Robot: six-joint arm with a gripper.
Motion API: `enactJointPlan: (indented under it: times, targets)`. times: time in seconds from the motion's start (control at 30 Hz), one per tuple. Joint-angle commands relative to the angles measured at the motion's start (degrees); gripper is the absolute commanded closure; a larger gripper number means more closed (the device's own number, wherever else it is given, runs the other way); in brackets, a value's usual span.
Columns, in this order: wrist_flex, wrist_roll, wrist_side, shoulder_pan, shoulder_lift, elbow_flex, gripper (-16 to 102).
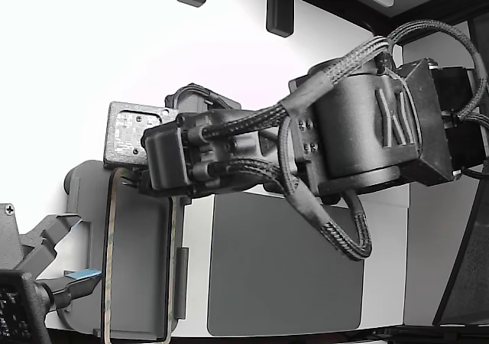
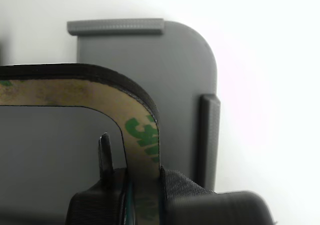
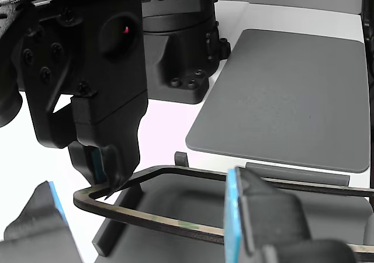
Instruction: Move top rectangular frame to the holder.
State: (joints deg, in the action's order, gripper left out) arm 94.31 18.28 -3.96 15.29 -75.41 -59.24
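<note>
Transfer stage, frame over holder. The gripper (image 2: 131, 177) is clamped on one short side of the top rectangular frame (image 2: 142, 130), with one finger inside the frame's opening and the other outside its edge; the beige border with green print is pinched between them. In the other view the frame (image 3: 175, 172) hangs above the holder (image 3: 175, 201), its free corner clear of the tray floor and its long sides running roughly in line with the tray. The exterior view shows the frame (image 1: 109, 260) lying within the holder's (image 1: 84, 206) outline, at the exterior view's left, with the dark grey mat (image 1: 283, 267) beside it on the white bench (image 1: 76, 53).

Judged progress: the pick-up and most of the carry are done, since the frame is held off every surface and already sits over its destination. What is left, by judgement, is the final lowering, seating the frame inside the raised tabs (image 2: 116, 26) along the holder's edges, and releasing it. The wrist view shows the frame's corner inset from the holder's corner, so alignment looks close, though whether all four sides clear the tabs cannot be told.
</note>
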Motion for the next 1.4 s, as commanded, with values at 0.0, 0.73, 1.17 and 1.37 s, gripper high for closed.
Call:
enactJointPlan:
  times: [0.0,0.73,1.17,1.37]
  targets:
    - [0.6,-0.4,0.3,-1.4,-0.9,0.9,95]
    - [0.6,-3.0,1.1,-2.8,0.8,-1.1,95]
    - [0.6,-3.3,0.6,-2.8,1.2,-1.5,96]
    - [0.6,-3.5,0.4,-2.9,1.6,-1.7,96]
